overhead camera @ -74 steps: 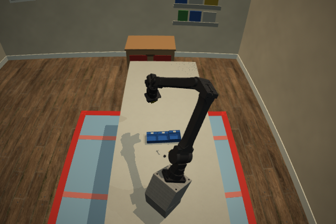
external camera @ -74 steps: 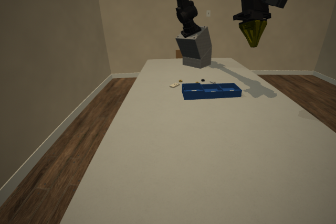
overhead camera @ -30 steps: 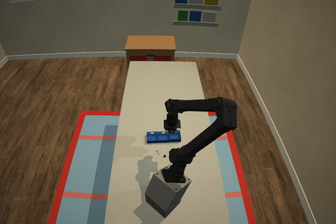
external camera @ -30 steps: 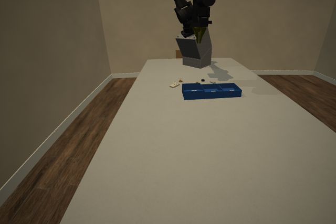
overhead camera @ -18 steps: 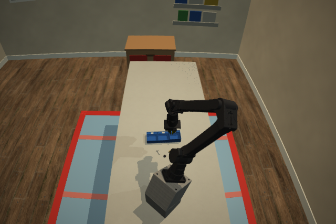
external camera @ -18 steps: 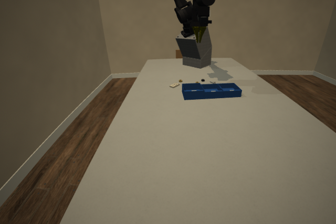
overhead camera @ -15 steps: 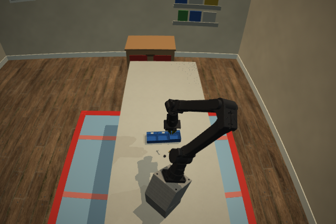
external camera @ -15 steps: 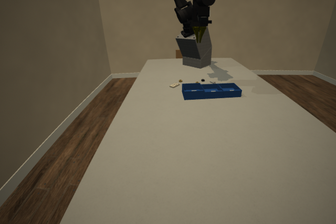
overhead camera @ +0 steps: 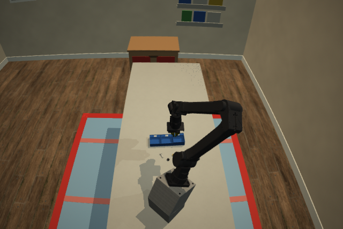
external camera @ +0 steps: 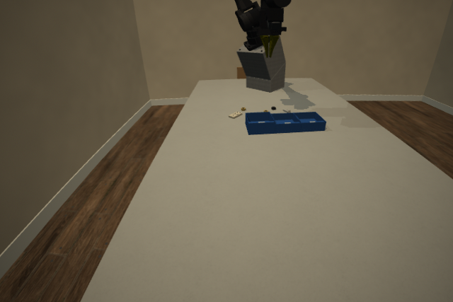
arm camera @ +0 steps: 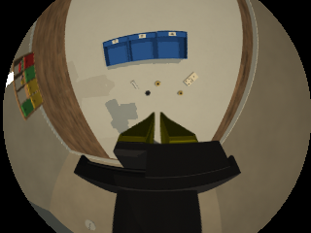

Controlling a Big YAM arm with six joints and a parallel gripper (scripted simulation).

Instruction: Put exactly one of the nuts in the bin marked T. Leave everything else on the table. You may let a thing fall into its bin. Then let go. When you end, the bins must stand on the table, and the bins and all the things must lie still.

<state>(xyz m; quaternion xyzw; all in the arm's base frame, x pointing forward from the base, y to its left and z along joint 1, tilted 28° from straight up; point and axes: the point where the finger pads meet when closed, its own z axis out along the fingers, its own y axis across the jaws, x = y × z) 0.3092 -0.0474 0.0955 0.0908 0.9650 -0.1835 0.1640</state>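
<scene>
Right, left to right in the wrist view: blue bins [arm camera: 146, 57] at 12 o'clock, labels unreadable. The small brass nuts [arm camera: 157, 82] lie on the worktop [arm camera: 208, 39] just below, none binned. End effector [arm camera: 157, 131] is nearly closed and empty, hanging high and pointing down. Open first, then drop straight onto one nut only.

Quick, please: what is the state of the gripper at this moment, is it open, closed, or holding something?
Gripper: closed, holding nothing; it hangs high above the table, near the blue bins.
</scene>
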